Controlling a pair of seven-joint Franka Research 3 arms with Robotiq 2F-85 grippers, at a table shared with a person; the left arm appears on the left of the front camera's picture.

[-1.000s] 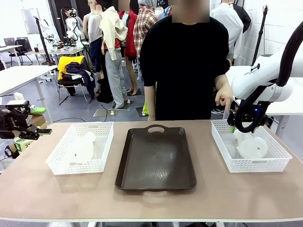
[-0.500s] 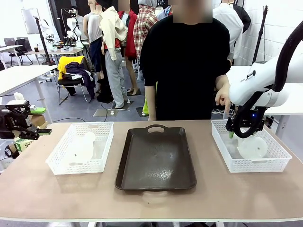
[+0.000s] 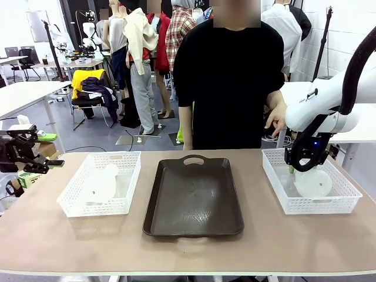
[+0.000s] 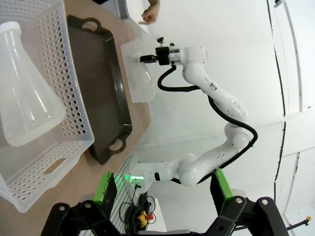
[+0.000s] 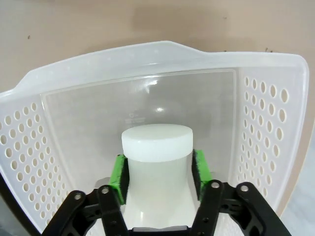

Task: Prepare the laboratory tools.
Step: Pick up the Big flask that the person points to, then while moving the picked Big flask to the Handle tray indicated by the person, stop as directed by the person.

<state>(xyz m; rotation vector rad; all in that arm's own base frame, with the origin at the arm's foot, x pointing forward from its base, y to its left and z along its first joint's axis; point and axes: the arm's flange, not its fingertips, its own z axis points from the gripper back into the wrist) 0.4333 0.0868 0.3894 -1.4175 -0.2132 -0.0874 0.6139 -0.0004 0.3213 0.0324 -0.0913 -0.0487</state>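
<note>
Since a second ago the right pincer (image 3: 301, 160) has sunk into the right basket (image 3: 320, 204) onto its flask (image 3: 314, 183), with a person's hand (image 3: 275, 120) just behind. Left wrist: the left pincer (image 4: 162, 191) gapes empty, and the other flask (image 4: 24, 98) lies in the left basket (image 4: 74, 123). Right wrist: the pads (image 5: 119, 179) clamp the neck below the rim. The flask is likely light, stiff and slick, and the basket walls hem the lift.

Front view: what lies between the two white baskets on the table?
A dark brown tray lies between the left basket and the right basket, touching neither, with bare table on each side; the front view shows this.
</note>
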